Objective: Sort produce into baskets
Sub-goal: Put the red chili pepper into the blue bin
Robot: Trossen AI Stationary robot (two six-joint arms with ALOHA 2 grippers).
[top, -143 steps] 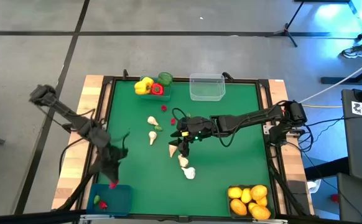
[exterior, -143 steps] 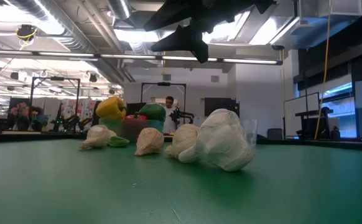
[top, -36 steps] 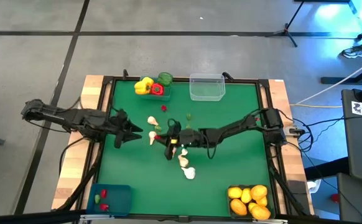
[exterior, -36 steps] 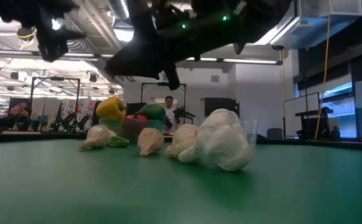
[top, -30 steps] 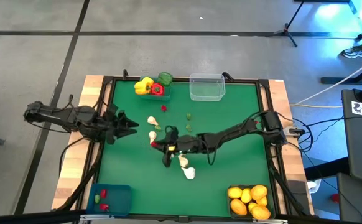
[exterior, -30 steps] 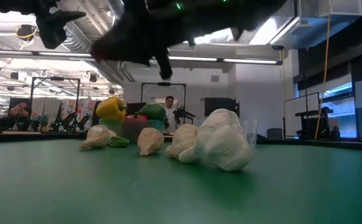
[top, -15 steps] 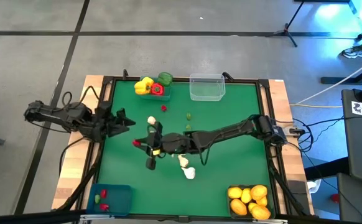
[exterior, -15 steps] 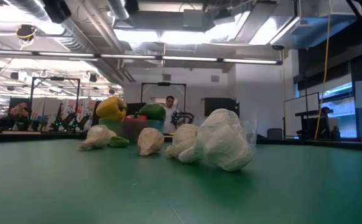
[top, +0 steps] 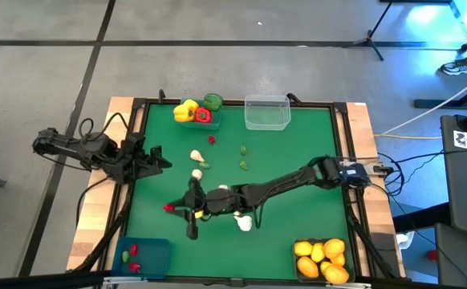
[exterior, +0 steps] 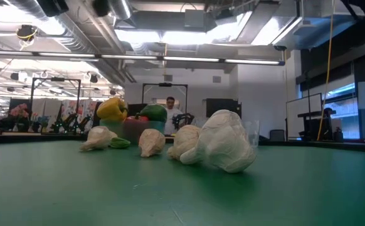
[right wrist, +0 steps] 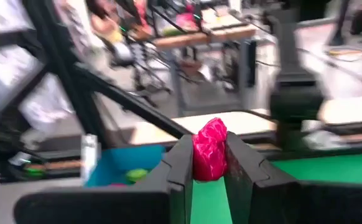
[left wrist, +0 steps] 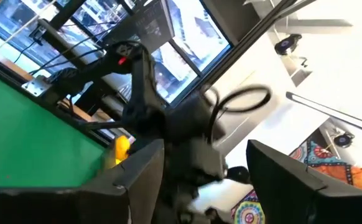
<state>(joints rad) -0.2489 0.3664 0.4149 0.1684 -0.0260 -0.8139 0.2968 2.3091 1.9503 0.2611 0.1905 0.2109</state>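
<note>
Right wrist view: a small red piece (right wrist: pixel 209 149) was pinched in the right gripper (right wrist: pixel 208 163) — mid-carry, the blue basket (right wrist: pixel 122 165) just ahead; next, a drop over it. The left gripper (top: pixel 158 158), well away from it, was held apart, empty.

grey floor (top: pixel 217 56), bright ceiling lights (exterior: pixel 189 32)

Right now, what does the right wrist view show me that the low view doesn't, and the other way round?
Only the right wrist view: the right gripper shut on a small red piece, with the blue bin ahead of it holding something green.

Only the low view: the garlic bulbs lying on the mat, the yellow pepper and green pepper behind them, and a person far back in the room. Neither gripper shows there.

Both: the green mat and the workshop clutter beyond the table.
</note>
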